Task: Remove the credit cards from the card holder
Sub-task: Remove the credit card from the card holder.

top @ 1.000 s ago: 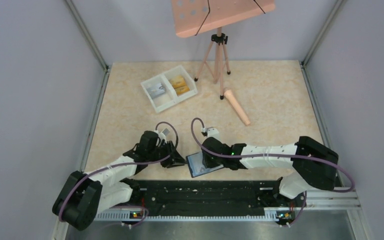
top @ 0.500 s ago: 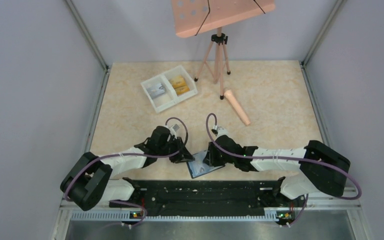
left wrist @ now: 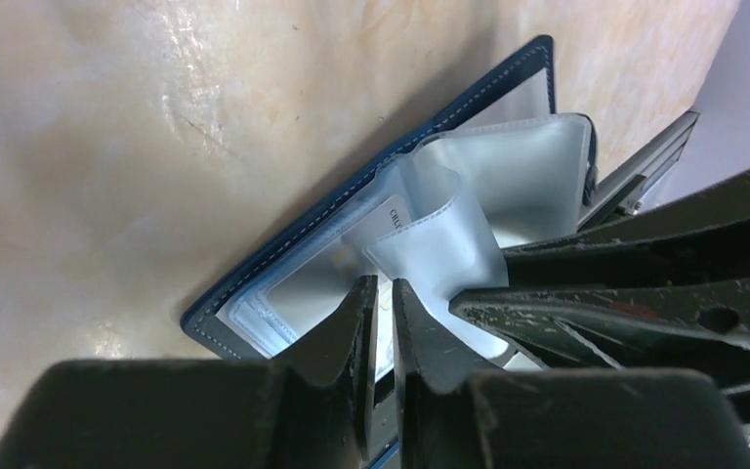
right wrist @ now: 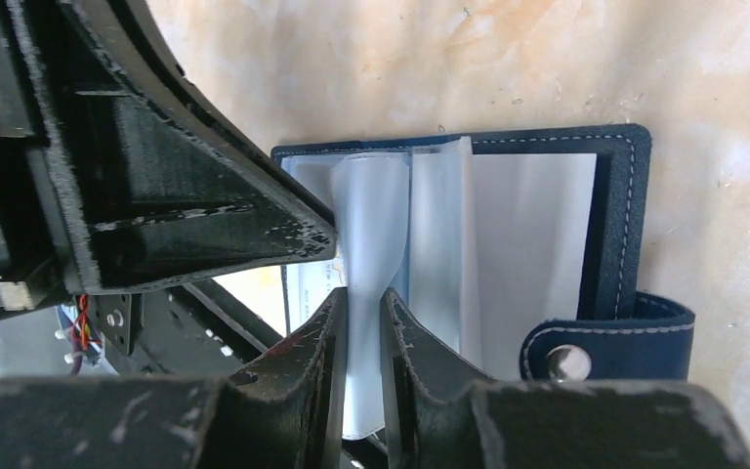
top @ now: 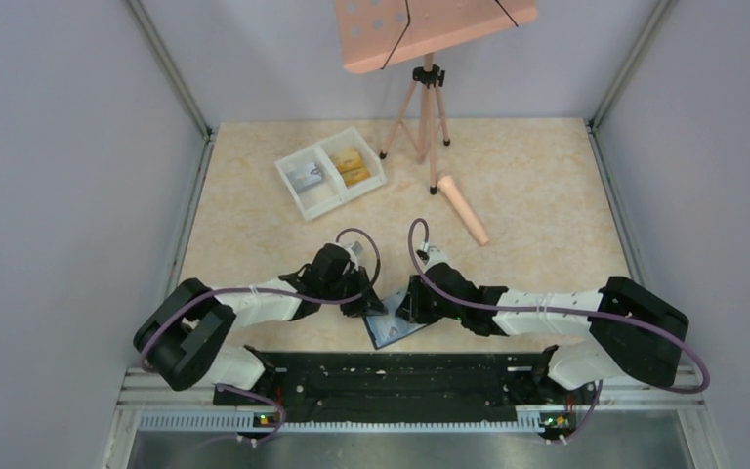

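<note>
Blue card holder (right wrist: 615, 225) | right tool (right wrist: 363, 298) clamps its sleeve (right wrist: 371, 210) | left tool (left wrist: 381, 293) beside, grip unclear

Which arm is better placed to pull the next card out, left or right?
Left, probably: the right end effector pinches a clear sleeve of the card holder, holding it aside, while the left end effector sits at a pocket.

The left wrist view shows the clearest print. A short row of small dark capital letters runs along the pale corner of a card (left wrist: 392, 216), which sits under a clear sleeve (left wrist: 439, 256) of the open blue card holder (left wrist: 288, 244). The row begins with a C. The sleeve's fold cuts off the rest, which is too small to read with certainty. In the top view, the yellow cards (top: 350, 164) in the white tray (top: 291, 191) are too small for any lettering to be made out.
</note>
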Controlling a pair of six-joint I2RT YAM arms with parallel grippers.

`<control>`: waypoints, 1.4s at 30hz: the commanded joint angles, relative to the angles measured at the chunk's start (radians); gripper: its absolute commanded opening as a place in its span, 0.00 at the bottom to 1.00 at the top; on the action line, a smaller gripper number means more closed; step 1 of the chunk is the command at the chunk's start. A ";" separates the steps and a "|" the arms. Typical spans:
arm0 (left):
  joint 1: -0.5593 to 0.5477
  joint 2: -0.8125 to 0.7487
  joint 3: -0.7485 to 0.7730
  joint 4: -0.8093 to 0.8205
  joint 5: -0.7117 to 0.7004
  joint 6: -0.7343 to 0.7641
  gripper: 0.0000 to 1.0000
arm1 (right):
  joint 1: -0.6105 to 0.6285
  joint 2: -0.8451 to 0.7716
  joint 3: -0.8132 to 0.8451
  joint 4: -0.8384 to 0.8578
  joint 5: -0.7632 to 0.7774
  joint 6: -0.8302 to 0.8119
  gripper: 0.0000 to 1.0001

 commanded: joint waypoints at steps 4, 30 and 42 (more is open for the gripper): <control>-0.035 0.094 0.063 0.076 -0.007 0.000 0.15 | -0.011 -0.022 -0.004 0.061 -0.017 0.011 0.18; -0.076 0.216 0.203 0.172 0.035 -0.020 0.14 | -0.011 -0.303 0.046 -0.236 0.065 -0.153 0.52; -0.065 0.322 0.416 0.081 0.036 0.073 0.14 | -0.004 -0.256 -0.055 0.026 -0.133 -0.157 0.43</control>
